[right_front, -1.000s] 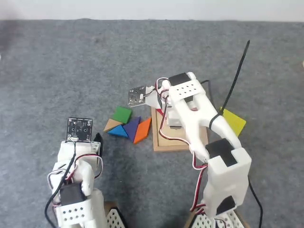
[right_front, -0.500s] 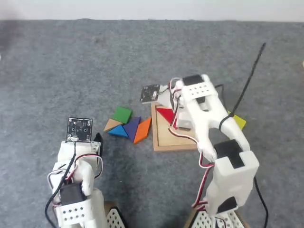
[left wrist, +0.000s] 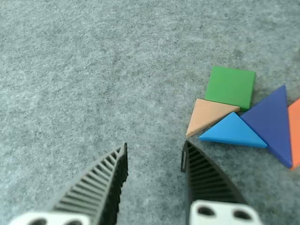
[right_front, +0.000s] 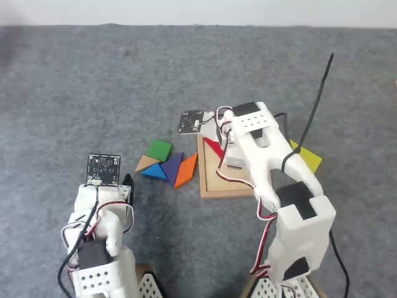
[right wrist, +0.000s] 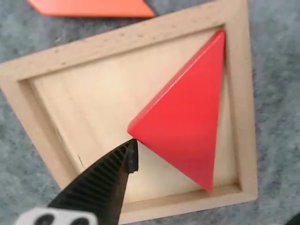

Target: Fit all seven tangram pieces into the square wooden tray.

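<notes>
Two tools, both open, empty. Right tool [right wrist: 201, 187] over tray [right wrist: 117, 42], one fingertip [right wrist: 131, 157] touching red triangle [right wrist: 187, 117] lying flat inside. Left tool [left wrist: 154, 150] over table [left wrist: 70, 70] near tan triangle [left wrist: 208, 115]. Green square [left wrist: 230, 86], blue triangle [left wrist: 232, 131], purple triangle [left wrist: 272, 122], orange piece [left wrist: 295, 126] clustered with it beside tray; yellow piece [right_front: 307, 158] on tray's other side.

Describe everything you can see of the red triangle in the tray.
The red triangle is a large, painted-looking block lying flat inside the wooden tray, its longest edge along one inner wall, the opposite corner pointing toward the tray's middle. A fingertip of the right gripper sits at that corner; contact unclear.
</notes>
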